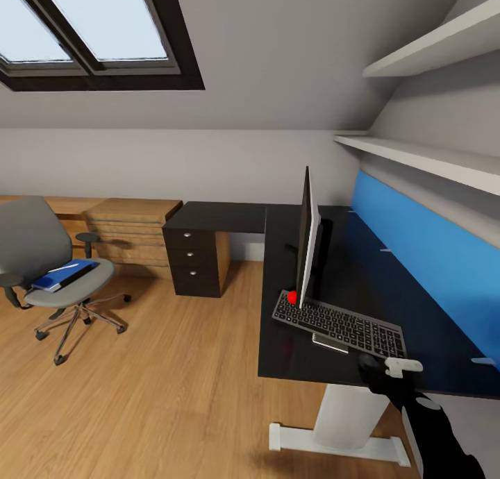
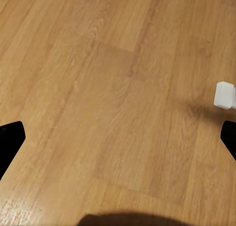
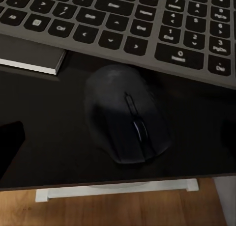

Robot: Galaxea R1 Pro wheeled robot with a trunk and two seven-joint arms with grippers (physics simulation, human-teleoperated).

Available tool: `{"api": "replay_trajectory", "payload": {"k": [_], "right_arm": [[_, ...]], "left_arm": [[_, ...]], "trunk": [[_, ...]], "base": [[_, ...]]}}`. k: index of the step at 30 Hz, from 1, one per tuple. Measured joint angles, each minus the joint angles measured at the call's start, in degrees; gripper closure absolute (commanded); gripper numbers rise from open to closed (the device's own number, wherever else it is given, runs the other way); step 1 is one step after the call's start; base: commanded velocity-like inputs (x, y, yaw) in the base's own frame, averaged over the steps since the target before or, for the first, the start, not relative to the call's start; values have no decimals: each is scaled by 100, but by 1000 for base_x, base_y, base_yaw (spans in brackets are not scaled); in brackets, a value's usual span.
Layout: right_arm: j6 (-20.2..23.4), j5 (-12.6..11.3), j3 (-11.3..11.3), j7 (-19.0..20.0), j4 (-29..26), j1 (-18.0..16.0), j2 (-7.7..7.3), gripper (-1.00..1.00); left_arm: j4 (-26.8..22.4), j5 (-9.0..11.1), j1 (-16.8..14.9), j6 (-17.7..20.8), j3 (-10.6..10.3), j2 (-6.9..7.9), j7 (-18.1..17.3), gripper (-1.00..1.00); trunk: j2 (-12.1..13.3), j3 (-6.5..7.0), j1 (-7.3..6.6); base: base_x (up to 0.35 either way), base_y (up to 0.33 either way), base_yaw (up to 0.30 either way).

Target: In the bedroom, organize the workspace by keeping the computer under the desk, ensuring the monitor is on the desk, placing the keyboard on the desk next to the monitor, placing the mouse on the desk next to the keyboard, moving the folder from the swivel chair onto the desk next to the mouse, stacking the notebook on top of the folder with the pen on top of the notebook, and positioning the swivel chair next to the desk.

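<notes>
Folder (image 1: pixel 64 274) off at far left, flat on the swivel chair (image 1: pixel 42 257) seat, waiting its turn, long axis slanting toward the bench (image 1: pixel 389 284); pale thin strip on top, maybe the pen, too small to tell. Moving right: monitor (image 1: pixel 306 239) upright on the bench, seen almost edge-on. Keyboard (image 1: pixel 339 324) just in front of it, one long edge seemingly propped on something silver, long axis running along the bench's front edge. Mouse (image 3: pixel 127 117) right beside the keyboard, near that edge, nose aimed away from the keys, looking placed where the task wants it. Right tool (image 1: pixel 389 366) hovering over the mouse, fingers spread and empty, probably just after release. Left tool (image 2: pixel 118 137) over bare floor (image 2: pixel 118 64), fingers apart, idle.
</notes>
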Motion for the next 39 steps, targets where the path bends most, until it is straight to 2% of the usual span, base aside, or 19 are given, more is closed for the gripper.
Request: {"api": "replay_trajectory", "payload": {"k": [39], "right_arm": [[-140,9,5,-17,105,0,5,-100]], "left_arm": [[5,16,0,-4,24,11,5,-100]], "trunk": [[0,0,0]], "base": [[1,-2,0]]}}
